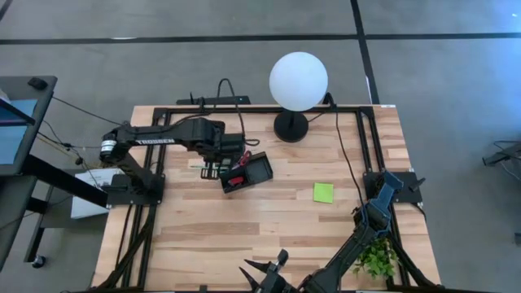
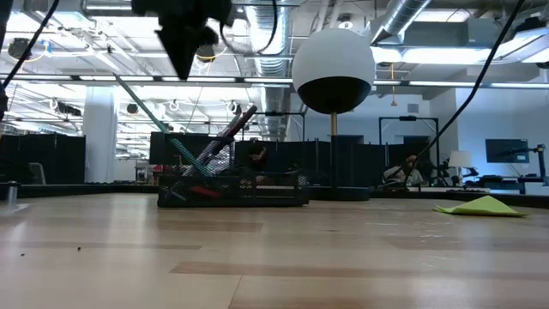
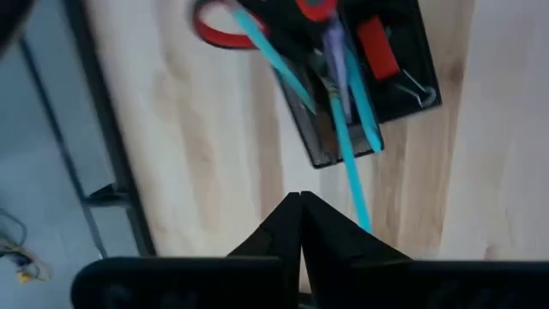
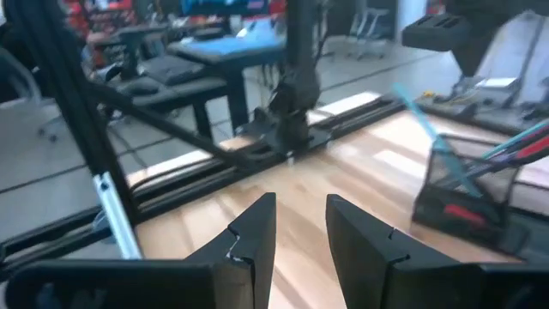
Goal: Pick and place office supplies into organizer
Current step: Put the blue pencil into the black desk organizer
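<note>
Open-plan robotics lab, exposed ceiling ducts, rows of desks with monitors, concrete floor

One word can be read: "TROSSEN" in white capitals along the left arm (seen from above, small but legible). Nothing else carries readable lettering or numbers.

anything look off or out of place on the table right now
The lime-green sticky pad lies alone on the wood, apart from the organizer. Pens lean steeply out of the organizer rather than lying inside it. Nothing looks spilled or damaged.
</note>
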Tool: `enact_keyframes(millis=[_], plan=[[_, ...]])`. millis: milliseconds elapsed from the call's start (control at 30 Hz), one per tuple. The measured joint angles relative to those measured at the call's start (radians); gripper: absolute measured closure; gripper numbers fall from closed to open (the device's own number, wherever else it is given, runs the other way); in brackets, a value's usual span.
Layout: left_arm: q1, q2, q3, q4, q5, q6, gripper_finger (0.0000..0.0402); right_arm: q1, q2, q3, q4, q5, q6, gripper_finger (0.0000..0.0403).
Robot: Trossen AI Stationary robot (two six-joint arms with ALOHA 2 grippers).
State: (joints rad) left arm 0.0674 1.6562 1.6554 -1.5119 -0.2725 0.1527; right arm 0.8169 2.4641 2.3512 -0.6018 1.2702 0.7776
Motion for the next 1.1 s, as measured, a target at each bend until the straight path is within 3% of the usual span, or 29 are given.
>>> enact_keyframes(millis=[200, 367, 500, 633, 733, 867, 1000, 1100], plan=[[-0.056, -0.086, 0.133, -0.052, -0.053, -0.153, 0.0401, 0.057, 0.0, 0.0, -0.049, 0.175, 0.025, 0.0305], [-0.187, -0.272, 0.068, -0.031, -0.113, -0.369, 0.0401, 0.095, 0.0, 0.0, -0.11, 0.219, 0.112, 0.0305], [-0.385, -0.478, -0.16, 0.057, -0.216, -0.615, 0.0401, 0.101, 0.0, 0.0, -0.11, 0.217, 0.113, 0.0305], [-0.611, -0.707, -0.524, 0.258, -0.324, -0.879, 0.0401, 0.098, 0.0, 0.0, -0.11, 0.197, 0.116, 0.0305], [-0.705, -0.834, -0.801, 0.422, -0.343, -0.995, 0.0401, 0.099, 0.0, 0.0, -0.11, 0.195, 0.116, 0.0305], [-0.714, -0.95, -1.019, 0.542, -0.427, -1.054, 0.0401, 0.093, 0.0, 0.0, -0.109, 0.194, 0.116, 0.0305], [-0.667, -1.026, -1.091, 0.533, -0.462, -1.084, 0.0401, 0.08, 0.0, 0.0, -0.103, 0.194, 0.115, 0.0305], [-0.624, -1.071, -1.099, 0.535, -0.479, -1.024, 0.0401, 0.07, 0.0, 0.0, -0.102, 0.194, 0.114, 0.0305]])
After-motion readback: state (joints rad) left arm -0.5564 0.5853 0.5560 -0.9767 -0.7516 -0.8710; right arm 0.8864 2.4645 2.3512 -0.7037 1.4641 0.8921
